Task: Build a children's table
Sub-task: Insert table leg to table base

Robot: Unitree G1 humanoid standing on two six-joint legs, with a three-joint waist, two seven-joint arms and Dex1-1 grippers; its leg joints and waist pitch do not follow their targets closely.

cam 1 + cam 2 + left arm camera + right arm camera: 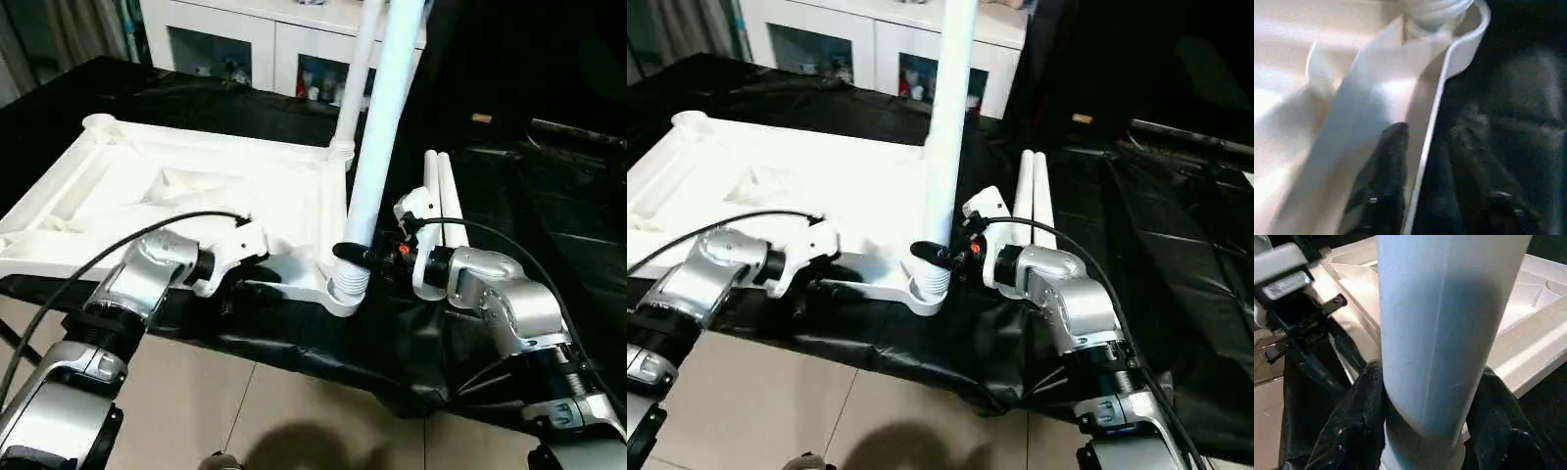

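The white tabletop (118, 166) lies underside up on the black-sheeted worktable. One white leg (361, 69) stands in its far right corner socket. A second leg (387, 117) stands in the near right socket (349, 290). My right gripper (358, 257) is shut on this leg just above the socket, with black fingers (1359, 421) pressed against both sides of the tube. My left gripper (1430, 129) is at the tabletop's front rim (1425, 161), open, with one finger (1388, 171) inside the rim and the other outside. Two spare legs (443, 196) lie side by side right of the tabletop.
The worktable's front edge (294, 352) runs just below both grippers, with tiled floor beneath. A white cabinet (245, 39) with glass doors stands behind the table. Crumpled black sheet (549, 196) covers the right half of the table.
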